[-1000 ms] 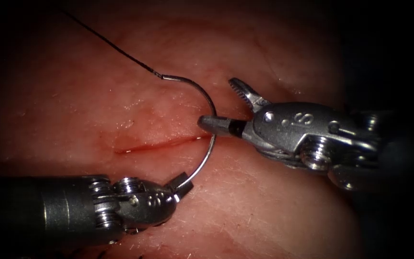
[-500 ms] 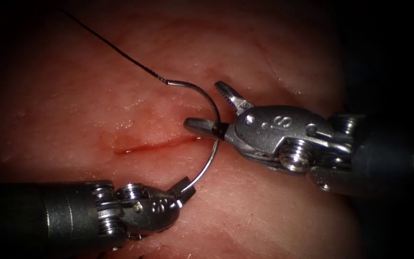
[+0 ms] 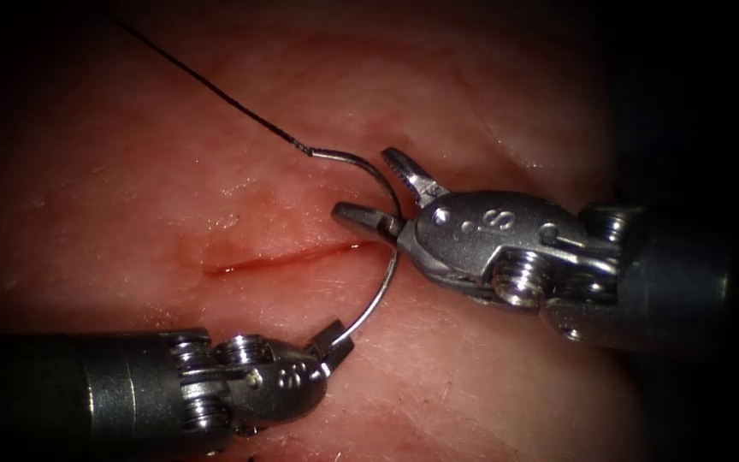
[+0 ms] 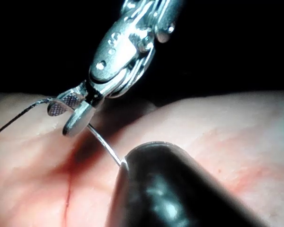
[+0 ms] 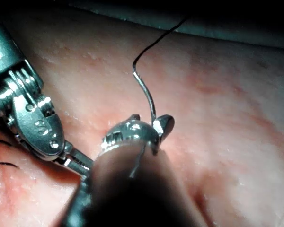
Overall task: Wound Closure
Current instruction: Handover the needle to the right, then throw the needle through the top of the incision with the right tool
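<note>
The left arm's grey metal needle driver [image 3: 335, 340] lies over the near part of the pale pink pork-belly tissue [image 3: 489, 393], on the near side of the short red cut [image 3: 288, 257]. Its jaws are clamped on the curved steel needle [image 3: 384, 282] close to the pointed end. The needle arcs upward from this grip, crosses the right end of the cut and curves back to its swaged end at the far side, where the thin black thread [image 3: 207, 81] joins it and runs toward the far left edge of the tissue. The whole needle stands clear of the tissue surface.

The right arm's silver needle driver [image 3: 391, 190] enters from the right with its jaws spread apart around the mid-curve of the needle; the lower jaw lies just beside the right end of the cut. It grips nothing.

Left wrist view: right tool [image 4: 71, 111], needle [image 4: 104, 144].
Right wrist view: left tool [image 5: 78, 163], needle [image 5: 146, 92], thread [image 5: 156, 42]
</note>
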Robot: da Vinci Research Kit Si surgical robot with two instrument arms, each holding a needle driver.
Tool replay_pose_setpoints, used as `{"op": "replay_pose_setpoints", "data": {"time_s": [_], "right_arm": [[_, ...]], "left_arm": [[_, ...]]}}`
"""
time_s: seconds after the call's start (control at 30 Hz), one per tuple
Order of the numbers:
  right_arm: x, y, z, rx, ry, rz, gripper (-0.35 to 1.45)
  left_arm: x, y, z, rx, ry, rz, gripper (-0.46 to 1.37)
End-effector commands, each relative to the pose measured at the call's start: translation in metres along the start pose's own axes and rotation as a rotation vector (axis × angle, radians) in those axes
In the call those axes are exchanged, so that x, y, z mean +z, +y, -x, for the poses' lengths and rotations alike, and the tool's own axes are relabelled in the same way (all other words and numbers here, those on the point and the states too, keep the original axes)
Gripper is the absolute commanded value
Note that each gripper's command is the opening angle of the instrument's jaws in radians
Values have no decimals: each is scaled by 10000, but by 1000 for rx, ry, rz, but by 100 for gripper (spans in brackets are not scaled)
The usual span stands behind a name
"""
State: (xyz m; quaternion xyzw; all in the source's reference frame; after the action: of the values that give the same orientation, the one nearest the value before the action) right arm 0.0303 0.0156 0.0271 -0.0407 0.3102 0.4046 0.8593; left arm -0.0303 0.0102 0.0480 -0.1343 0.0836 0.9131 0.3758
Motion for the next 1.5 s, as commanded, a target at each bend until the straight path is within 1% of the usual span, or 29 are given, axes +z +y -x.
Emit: {"op": "replay_pose_setpoints", "data": {"time_s": [0.03,0.07,0.1,0.27,0.37,0.4,0.43,0.5,0.53,0.6,0.63,0.67,0.7,0.77,0.8,0.87,0.97,1.03,1.07,1.1,1.13,1.2,1.23,1.27,1.37,1.43,1.5], "right_arm": [[1,0,1,-1,-4,2,-2],[1,0,2,-1,-3,1,-13],[1,0,2,-2,-6,0,-35],[-3,0,2,-38,-10,-1,-35],[-5,3,1,-37,-11,-5,-35],[-5,4,0,-36,-15,-6,-35],[-6,6,-1,-33,-8,-3,-35],[-7,8,-2,-30,2,1,-35],[-8,10,-3,-29,4,2,-35],[-10,13,-4,-26,13,5,-35],[-10,15,-5,-24,20,8,-35],[-11,17,-5,-22,23,13,-35],[-12,19,-6,-21,30,9,-35],[-13,25,-7,5,58,-25,-35],[-13,26,-7,10,68,-42,-35],[-13,34,-5,21,133,-125,-35],[-11,41,-3,4,173,-179,-35],[-9,47,0,-11,220,-235,-35],[-8,53,2,-27,248,-282,-35],[-8,55,3,-28,255,-305,-35],[-8,60,4,-31,269,-349,-35],[-7,68,6,-29,284,-409,-35],[-7,71,6,-30,290,-430,-35],[-6,75,6,-27,295,-456,-35],[-4,82,2,-27,305,-497,-35],[1,88,-3,11,329,-550,-35],[4,93,-7,43,333,-605,-35]], "left_arm": [[-2,0,0,5,1,7,-35],[-2,0,-1,3,2,6,-35],[-3,0,-1,2,2,7,-35],[-5,-1,-1,23,9,-3,-35],[-7,-2,1,30,8,-5,-35],[-7,-2,1,36,8,-4,-14],[-8,-4,1,36,8,-3,14],[-9,-5,2,35,11,-2,57],[-9,-7,2,35,9,-3,82],[-10,-11,1,36,19,16,104],[-11,-13,1,37,34,44,122],[-13,-15,2,39,61,92,130],[-14,-16,2,35,75,117,132],[-22,-19,5,11,129,208,135],[-24,-20,6,4,139,225,135],[-35,-26,9,-30,186,301,135],[-49,-36,12,-69,242,384,134],[-58,-45,12,-101,279,437,130],[-64,-51,12,-113,305,465,125],[-68,-56,12,-128,327,479,118],[-72,-63,13,-142,354,498,113],[-79,-76,14,-155,412,541,111],[-81,-80,15,-159,431,553,111],[-83,-85,16,-166,441,563,110],[-85,-97,19,-168,451,586,106],[-84,-104,22,-160,470,624,100],[-81,-108,23,-158,488,654,97]]}}
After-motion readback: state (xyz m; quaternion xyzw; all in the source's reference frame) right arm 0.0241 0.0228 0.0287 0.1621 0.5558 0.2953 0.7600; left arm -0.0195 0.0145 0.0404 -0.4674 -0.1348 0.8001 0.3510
